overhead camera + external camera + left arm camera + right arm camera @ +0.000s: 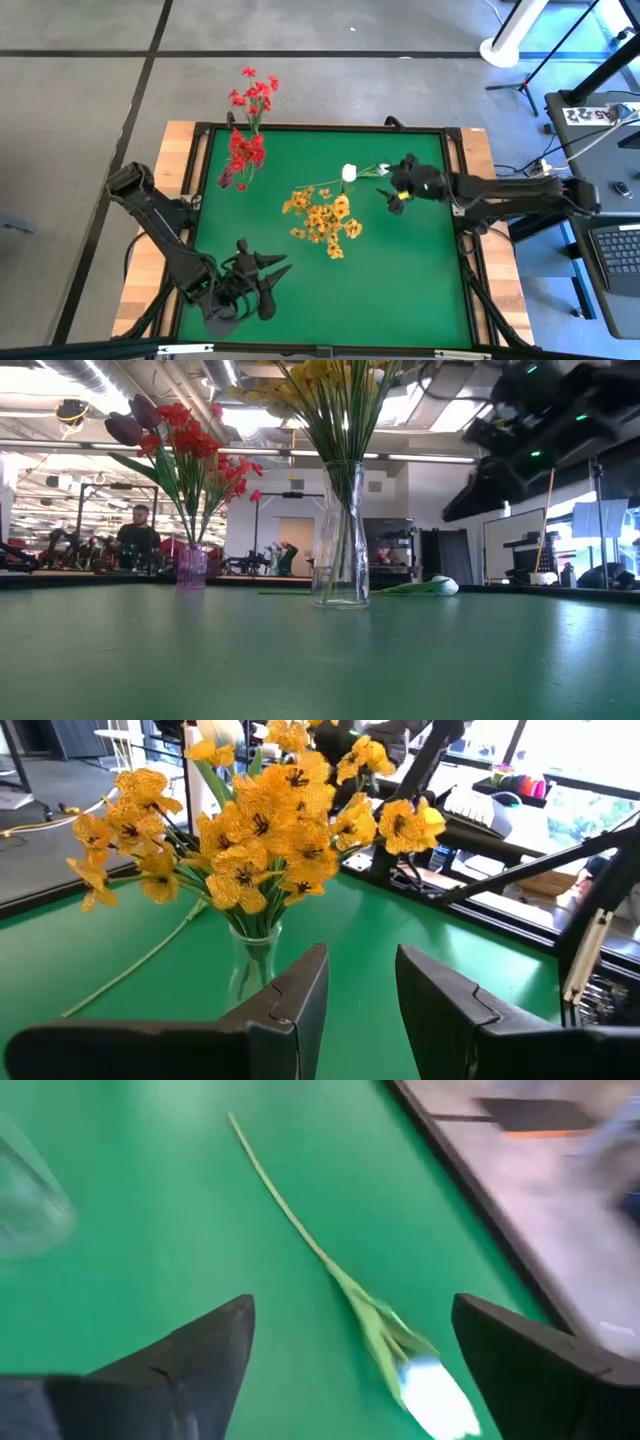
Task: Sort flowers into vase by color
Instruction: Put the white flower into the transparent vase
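Observation:
A single white bloom (437, 1398) on a thin green stem (280, 1195) lies flat on the green table; it also shows in the high view (349, 172) and the low view (443, 586). My right gripper (350, 1345) is open and hovers over it, one finger on either side of the bloom end, touching nothing (393, 183). The yellow-orange clusters (325, 215) stand in a clear glass vase (340, 550) at mid-table. Red clusters and dark buds (125, 428) stand in a small pink vase (190, 567) at the far left. My left gripper (360, 990) waits open near the table's near left (262, 272).
A black frame (462, 210) with wooden edges rims the table. Bare green surface (400, 280) lies on the near right. A laptop (620, 250) sits beyond the right edge. In the low view a person (140, 532) stands far behind the table.

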Controlling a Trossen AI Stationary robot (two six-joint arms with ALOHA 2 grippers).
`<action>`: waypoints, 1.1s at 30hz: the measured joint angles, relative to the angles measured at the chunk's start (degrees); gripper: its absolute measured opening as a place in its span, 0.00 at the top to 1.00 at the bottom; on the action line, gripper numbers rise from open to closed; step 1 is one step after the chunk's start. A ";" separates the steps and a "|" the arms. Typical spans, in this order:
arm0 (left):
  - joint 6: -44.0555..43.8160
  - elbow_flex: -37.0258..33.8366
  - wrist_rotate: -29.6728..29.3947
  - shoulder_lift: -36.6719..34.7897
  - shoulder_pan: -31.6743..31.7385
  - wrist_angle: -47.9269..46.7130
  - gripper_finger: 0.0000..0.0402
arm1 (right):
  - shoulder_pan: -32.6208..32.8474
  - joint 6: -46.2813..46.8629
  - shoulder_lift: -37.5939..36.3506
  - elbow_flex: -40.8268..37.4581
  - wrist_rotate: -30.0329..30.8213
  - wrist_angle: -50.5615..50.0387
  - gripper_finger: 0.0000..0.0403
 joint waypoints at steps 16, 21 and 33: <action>1.68 0.00 1.71 0.00 1.77 -0.81 0.72 | -20.72 -8.91 26.78 9.64 -26.76 6.27 0.35; 1.25 0.00 1.75 0.00 1.72 -0.63 0.72 | -20.72 -9.76 34.10 12.59 -25.61 5.40 0.35; 1.05 0.00 4.16 0.00 1.53 0.44 0.72 | -20.54 -9.54 39.07 14.51 -21.54 0.97 0.55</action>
